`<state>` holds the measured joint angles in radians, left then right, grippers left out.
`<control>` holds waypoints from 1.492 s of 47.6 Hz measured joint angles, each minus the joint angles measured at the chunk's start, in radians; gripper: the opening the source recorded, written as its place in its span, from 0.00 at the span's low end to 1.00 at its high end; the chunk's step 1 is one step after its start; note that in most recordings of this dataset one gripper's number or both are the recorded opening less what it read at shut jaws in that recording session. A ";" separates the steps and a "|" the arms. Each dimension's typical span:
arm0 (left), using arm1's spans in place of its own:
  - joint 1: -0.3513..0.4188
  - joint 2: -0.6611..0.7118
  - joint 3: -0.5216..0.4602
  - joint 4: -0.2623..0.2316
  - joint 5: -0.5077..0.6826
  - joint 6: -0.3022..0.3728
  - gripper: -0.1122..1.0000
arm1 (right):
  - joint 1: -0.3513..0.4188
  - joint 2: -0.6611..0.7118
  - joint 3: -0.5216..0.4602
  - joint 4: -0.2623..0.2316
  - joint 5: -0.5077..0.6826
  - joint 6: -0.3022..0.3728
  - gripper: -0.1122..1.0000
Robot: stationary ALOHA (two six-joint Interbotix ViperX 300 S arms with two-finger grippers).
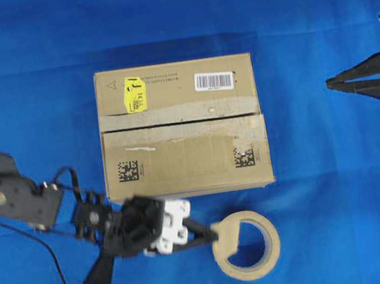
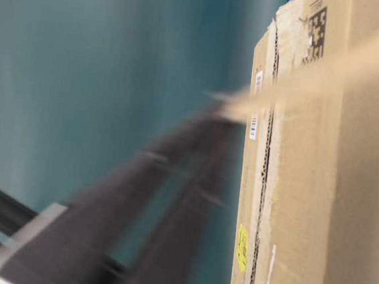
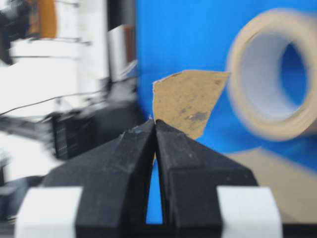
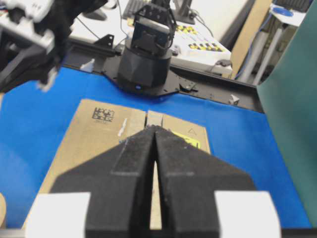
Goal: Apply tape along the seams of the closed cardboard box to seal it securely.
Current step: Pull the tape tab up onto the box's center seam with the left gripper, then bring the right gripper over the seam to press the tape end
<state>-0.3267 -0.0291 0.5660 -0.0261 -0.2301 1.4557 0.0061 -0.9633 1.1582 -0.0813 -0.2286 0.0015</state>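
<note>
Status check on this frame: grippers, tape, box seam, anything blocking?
Left gripper shut on tape, beside the tape roll. Right gripper shut, empty, clear of the cardboard box. Seam not yet taped, nothing across it.

A robotics lab. The counter [image 1: 26, 65] is draped in blue cloth, and past its far edge stand a mounted arm base [image 4: 146, 64], loose cables [image 4: 257, 54] and a keyboard [image 4: 136, 7]
</note>
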 measured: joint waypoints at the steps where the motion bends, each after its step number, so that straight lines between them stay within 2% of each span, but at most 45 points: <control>1: 0.011 -0.006 0.000 0.000 0.000 0.012 0.10 | 0.000 0.002 0.000 -0.002 0.000 0.002 0.10; 5: 0.060 -0.028 0.000 0.000 0.000 0.052 0.10 | -0.002 0.011 0.000 0.000 -0.006 0.002 0.10; 10: 0.120 -0.046 0.000 0.000 -0.002 0.071 0.10 | 0.000 0.026 0.000 0.000 -0.020 0.002 0.10; 24: 0.241 -0.077 0.023 0.000 -0.003 0.074 0.10 | 0.002 0.074 0.000 0.000 -0.032 0.002 0.10; 32: 0.285 -0.103 0.060 0.000 0.002 0.060 0.10 | 0.002 0.098 0.000 0.000 -0.055 0.002 0.10; 46: 0.305 -0.149 0.149 0.000 0.005 0.046 0.10 | 0.002 0.137 0.000 0.000 -0.064 -0.002 0.10; 71: 0.333 -0.149 0.216 0.000 0.026 0.032 0.10 | 0.002 0.189 0.000 -0.002 -0.098 -0.002 0.10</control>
<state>0.0061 -0.1779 0.7823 -0.0261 -0.2040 1.4880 0.0077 -0.7747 1.1582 -0.0828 -0.3267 0.0000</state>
